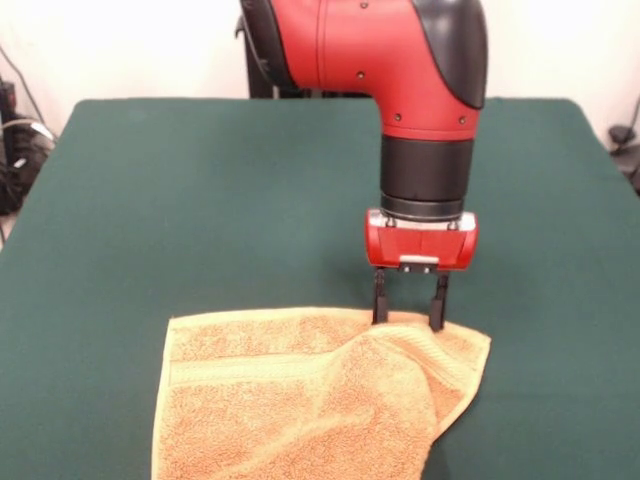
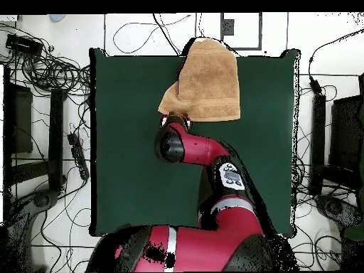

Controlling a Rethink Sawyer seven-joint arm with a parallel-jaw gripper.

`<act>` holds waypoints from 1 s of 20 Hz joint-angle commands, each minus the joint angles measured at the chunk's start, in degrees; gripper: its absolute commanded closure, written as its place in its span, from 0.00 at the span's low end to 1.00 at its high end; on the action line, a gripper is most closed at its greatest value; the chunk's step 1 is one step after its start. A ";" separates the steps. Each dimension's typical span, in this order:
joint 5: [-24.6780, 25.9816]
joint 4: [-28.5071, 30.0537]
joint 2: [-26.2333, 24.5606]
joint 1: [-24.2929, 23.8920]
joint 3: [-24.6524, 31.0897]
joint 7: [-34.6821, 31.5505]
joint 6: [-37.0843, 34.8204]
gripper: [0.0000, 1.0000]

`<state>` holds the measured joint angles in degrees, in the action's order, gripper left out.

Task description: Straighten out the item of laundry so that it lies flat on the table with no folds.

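Green felt table (image 1: 180,190) fills your front view. Towel (image 1: 290,400) lies at its near edge, running off the bottom of the picture. Gripper (image 1: 409,322) stands at the towel's far edge, fingers parted, tips straddling a ridge of cloth; whether they pinch it, you cannot tell. One corner flap is folded over the body. Overhead: towel (image 2: 210,85) sits at the table's (image 2: 128,142) far edge from the base, flap bunched by the gripper. Flattening looks barely begun; that fold remains.

Red arm (image 1: 400,60) bent downward, wrist vertical, gripper (image 1: 409,322) jaws parted, tips low.
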<state>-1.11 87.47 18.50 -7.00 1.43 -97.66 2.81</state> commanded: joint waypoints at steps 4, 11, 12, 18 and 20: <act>0.73 3.49 -4.59 0.33 8.00 -10.69 1.80 0.00; 1.93 2.60 -5.94 -1.45 10.09 -9.27 1.44 0.00; 2.07 2.63 -5.99 -1.61 10.27 -9.23 1.60 0.00; 1.89 2.46 -5.66 -0.69 8.95 -9.86 2.40 1.00; 1.96 2.41 -5.61 -0.47 8.63 -9.82 2.81 1.00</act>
<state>-0.36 87.61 18.48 -8.79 3.19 -97.66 3.79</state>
